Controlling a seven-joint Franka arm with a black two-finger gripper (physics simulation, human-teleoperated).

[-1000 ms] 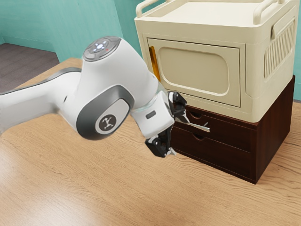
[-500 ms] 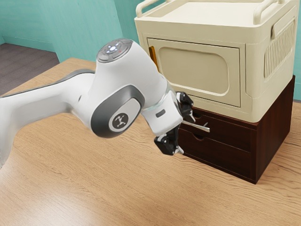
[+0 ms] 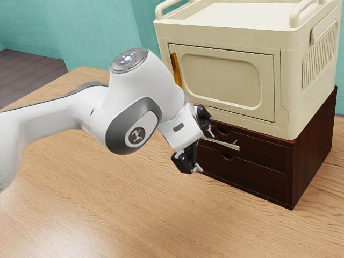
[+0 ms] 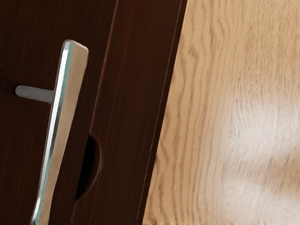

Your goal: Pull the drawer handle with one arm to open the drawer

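Teal wall (image 3: 97, 37) behind, wood table (image 3: 80, 215) below. My gripper (image 3: 206, 152) is spread wide, nothing clamped, fingers close to the metal handle (image 3: 228, 145). Handle sits on the upper drawer (image 3: 263, 153), whose front looks flush, so I'd call the pull not started. Left to do: line up, grip, draw back. Cream cabinet (image 3: 226, 80) sits right above; its lower edge could catch my upper finger. Bare tabletop out front leaves room for backing off.

1. Handle (image 4: 62, 117) was near, ahead of gripper (image 3: 205, 152), on drawer unit (image 3: 252, 177).
2. Drawer unit stood behind handle, on table (image 3: 107, 215).
3. Cabinet (image 3: 220, 80) sat on drawer unit.
4. Table lay below gripper.
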